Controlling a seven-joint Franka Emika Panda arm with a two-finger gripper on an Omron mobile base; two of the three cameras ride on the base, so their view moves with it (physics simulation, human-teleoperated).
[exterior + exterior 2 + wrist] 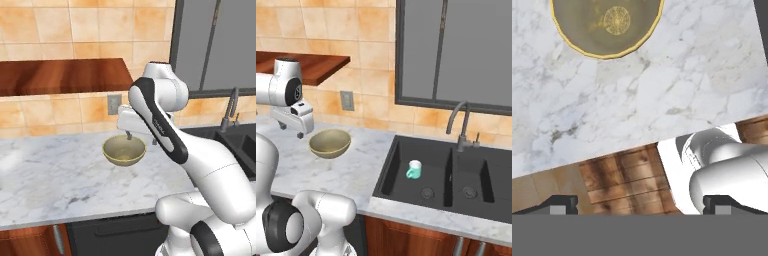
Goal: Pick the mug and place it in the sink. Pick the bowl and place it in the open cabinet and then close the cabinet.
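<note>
Our gripper [640,204] hangs w/ jaws spread wide, holding nothing, above the counter's [50,185] front edge. The bowl [124,150] sits just beyond it, mid-counter toward the back wall, upright. We judge it stiff, glazed, prob. slippery and breakable, so pinch one rim wall. The mug [414,169] already stands in the sink's [406,145] left basin.

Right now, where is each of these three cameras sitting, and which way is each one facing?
Left base view: behind the arm's left, looking forward and down at the bowl on the marble counter; the arm rises lower right.
Right base view: behind its right, over the same bowl, the sink and the mug; the arm stands at left.
Hand view: on the hand, looking down; the open gripper sits below the bowl's rim.
</note>
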